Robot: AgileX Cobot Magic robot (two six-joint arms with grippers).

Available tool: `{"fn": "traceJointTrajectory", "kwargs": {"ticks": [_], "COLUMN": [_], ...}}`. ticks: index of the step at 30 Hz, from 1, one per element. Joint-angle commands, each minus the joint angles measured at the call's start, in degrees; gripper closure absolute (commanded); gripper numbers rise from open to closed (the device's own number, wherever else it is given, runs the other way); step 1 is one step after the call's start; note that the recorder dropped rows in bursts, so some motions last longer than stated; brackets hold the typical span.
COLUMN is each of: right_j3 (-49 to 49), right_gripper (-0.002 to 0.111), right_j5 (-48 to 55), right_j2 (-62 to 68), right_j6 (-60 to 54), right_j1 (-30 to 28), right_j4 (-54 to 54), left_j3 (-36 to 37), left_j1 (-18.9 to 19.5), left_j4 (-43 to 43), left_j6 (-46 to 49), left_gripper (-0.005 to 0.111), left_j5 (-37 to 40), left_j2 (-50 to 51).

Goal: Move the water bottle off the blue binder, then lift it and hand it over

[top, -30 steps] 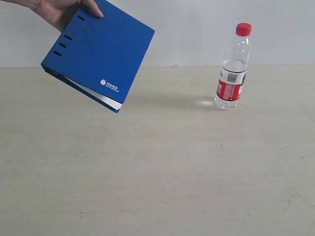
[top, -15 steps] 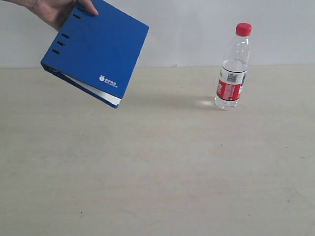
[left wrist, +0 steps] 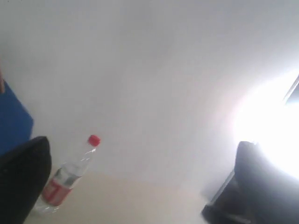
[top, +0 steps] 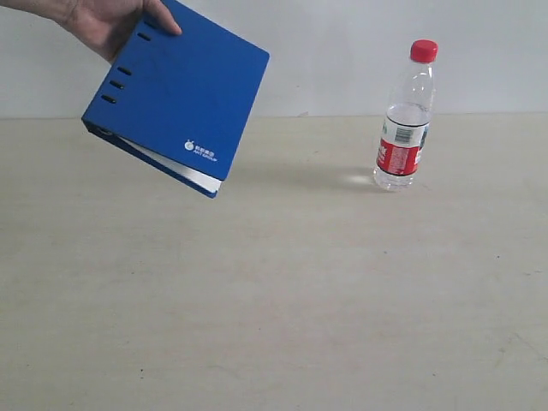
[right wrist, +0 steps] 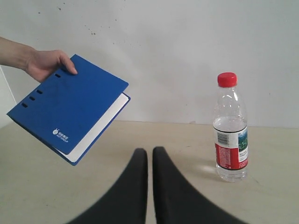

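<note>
The water bottle stands upright on the table at the right, red cap on top, apart from the binder. A person's hand holds the blue binder tilted in the air at the upper left, white pages showing at its lower edge. Neither gripper shows in the exterior view. In the right wrist view my right gripper is shut on nothing, high over the table, with the bottle and binder beyond it. My left gripper is open, its dark fingers wide apart, the bottle in the distance.
The beige table runs back to a white wall. The person's forearm enters from the upper left. Strong glare washes out one side of the left wrist view.
The hand has shifted the binder slightly to the right and a little lower. The bottle has not moved.
</note>
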Motion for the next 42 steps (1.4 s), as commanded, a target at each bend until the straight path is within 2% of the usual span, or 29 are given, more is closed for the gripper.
{"fn": "traceJointTrajectory", "kwargs": {"ticks": [1,4,8,11,12,13,16,18,19,20,24,30,42], "right_j3": [0.0,0.0,0.0,0.0,0.0,0.0,0.0,0.0,0.0,0.0,0.0,0.0,0.0], "right_gripper": [0.107,0.107,0.107,0.107,0.107,0.107,0.107,0.107,0.107,0.107,0.107,0.107,0.107], "right_j5": [-0.5,-0.5,-0.5,-0.5,-0.5,-0.5,-0.5,-0.3,-0.3,-0.3,-0.1,-0.1,-0.1], "right_j2": [-0.3,-0.3,-0.3,-0.3,-0.3,-0.3,-0.3,-0.3,-0.3,-0.3,-0.2,-0.2,-0.2], "right_j6": [-0.2,-0.1,-0.1,-0.1,-0.1,-0.1,-0.1,-0.1,-0.1,-0.1,-0.1,-0.1,-0.1], "right_j1": [0.1,0.1,0.1,0.1,0.1,0.1,0.1,0.1,0.1,0.1,0.1,0.1,0.1], "right_j4": [-0.2,-0.2,-0.2,-0.2,-0.2,-0.2,-0.2,-0.2,-0.2,-0.2,-0.2,-0.2,-0.2], "left_j3": [4.5,7.9,11.0,12.8,12.8,12.8,12.8,12.8,12.8,12.8,12.8,12.8,12.8], "left_j1": [0.2,0.2,0.2,-0.8,-1.2,-2.0,-2.9,-3.4,-3.4,-3.4,-3.4,-3.4,-3.4], "left_j4": [-15.6,-23.0,-30.1,-36.6,-38.3,-39.8,-46.7,-56.8,-64.7,-67.1,-67.3,-67.3,-67.5], "left_j6": [1.4,10.9,30.7,44.8,46.3,47.7,55.6,66.9,77.6,87.4,105.9,118.3,118.8], "left_gripper": [-0.001,-0.001,-0.001,-0.001,-0.001,-0.001,-0.001,-0.001,-0.001,-0.001,-0.001,-0.001,-0.001], "left_j5": [-2.3,-2.5,-2.2,1.4,2.4,9.0,19.8,27.9,34.8,40.2,53.9,68.7,67.9], "left_j2": [-0.6,-1.7,-5.4,-9.3,-10.4,-12.3,-14.5,-16.3,-17.5,-17.5,-17.5,-17.5,-17.5]}}
